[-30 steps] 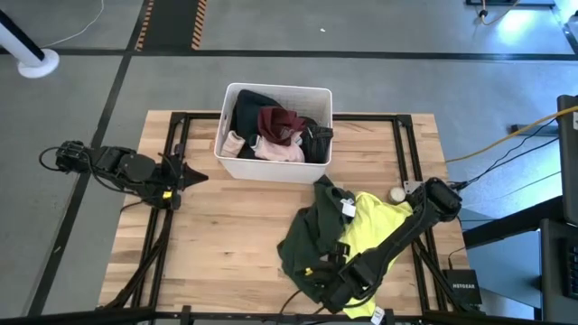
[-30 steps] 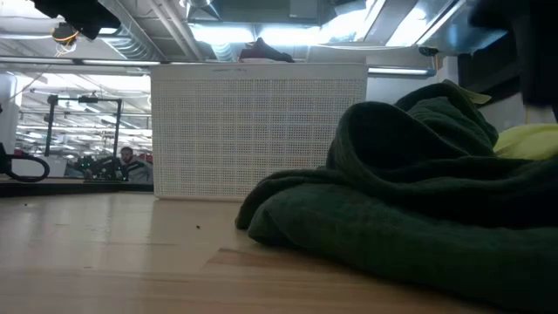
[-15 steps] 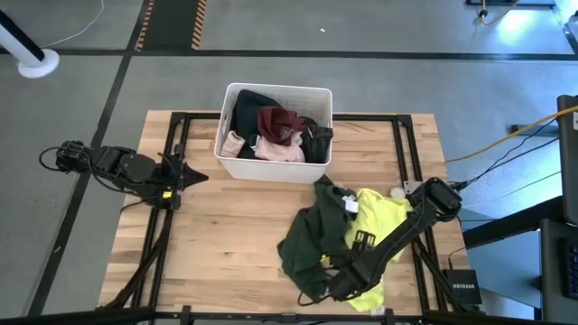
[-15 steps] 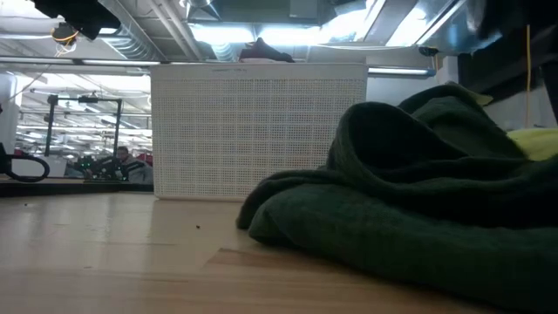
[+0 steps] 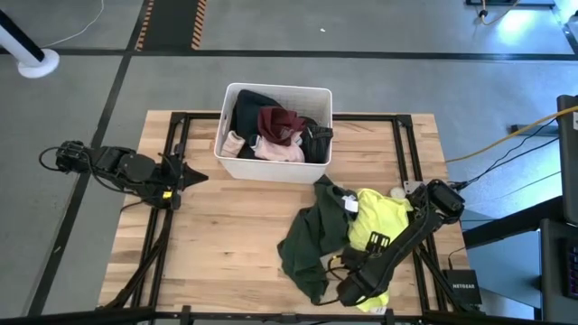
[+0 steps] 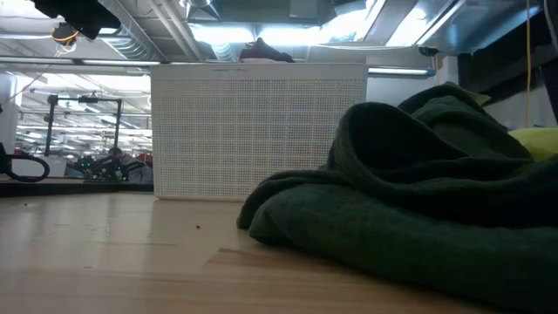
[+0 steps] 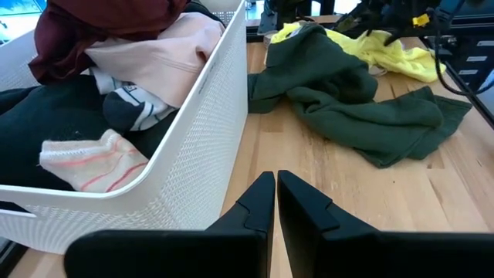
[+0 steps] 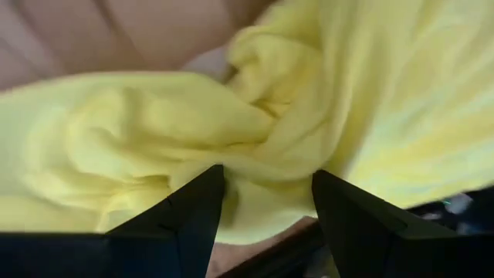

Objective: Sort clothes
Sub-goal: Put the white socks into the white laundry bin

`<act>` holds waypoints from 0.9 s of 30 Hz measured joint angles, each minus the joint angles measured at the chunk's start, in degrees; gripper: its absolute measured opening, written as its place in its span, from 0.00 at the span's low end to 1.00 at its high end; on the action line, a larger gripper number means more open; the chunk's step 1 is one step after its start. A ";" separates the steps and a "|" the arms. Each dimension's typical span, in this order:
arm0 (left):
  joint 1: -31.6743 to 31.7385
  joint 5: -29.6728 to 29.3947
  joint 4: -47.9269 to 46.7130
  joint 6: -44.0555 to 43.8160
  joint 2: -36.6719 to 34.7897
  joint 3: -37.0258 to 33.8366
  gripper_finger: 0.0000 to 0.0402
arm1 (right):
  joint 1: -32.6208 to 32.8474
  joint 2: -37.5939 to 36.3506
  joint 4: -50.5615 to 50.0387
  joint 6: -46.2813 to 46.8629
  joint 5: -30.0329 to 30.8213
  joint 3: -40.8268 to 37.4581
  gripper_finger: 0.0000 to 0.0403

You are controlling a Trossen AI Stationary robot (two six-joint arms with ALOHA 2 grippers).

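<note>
A dark green garment lies crumpled on the table's near right part, also seen in the low view. A neon yellow garment lies beside it on the right, partly over it. My right gripper is low over the yellow garment's near end. It is open, with a bunched fold of the yellow cloth between its fingers. My left gripper is shut and empty, waiting at the table's left beside the white bin. The bin holds black, maroon and pale pink clothes. My right gripper comes at the yellow garment from above, and its open fingers stand on either side of a raised fold near the garment's near end. I cannot tell whether the fingers touch the cloth. The garment lies on the table.
The bin stands at the table's far middle and its wall is close to my left gripper. A small round pale object lies by the right arm. Bare wood shows between the left gripper and the green garment.
My right gripper has gone a little toward the table's right edge, off the dark green garment and over the near end of the yellow one. More of the yellow cloth shows beside the arm now. The arm no longer shows in the low view.
</note>
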 joint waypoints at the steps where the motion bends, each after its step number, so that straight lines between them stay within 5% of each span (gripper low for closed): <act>1: 0.00 0.00 0.01 0.00 0.00 0.00 0.03 | -0.03 0.00 0.79 -0.04 -0.12 0.44 0.54; 16: 0.00 -0.02 0.00 0.00 -0.01 0.00 0.03 | -0.50 1.40 24.60 -6.00 18.32 4.27 0.54; 22: 0.01 -0.01 -0.05 0.22 0.00 0.00 0.03 | -1.29 4.86 23.30 -9.33 9.39 1.85 0.54; 27: 0.01 -0.02 -0.03 0.22 0.01 0.00 0.03 | -0.99 5.41 12.22 -6.02 0.43 1.43 0.54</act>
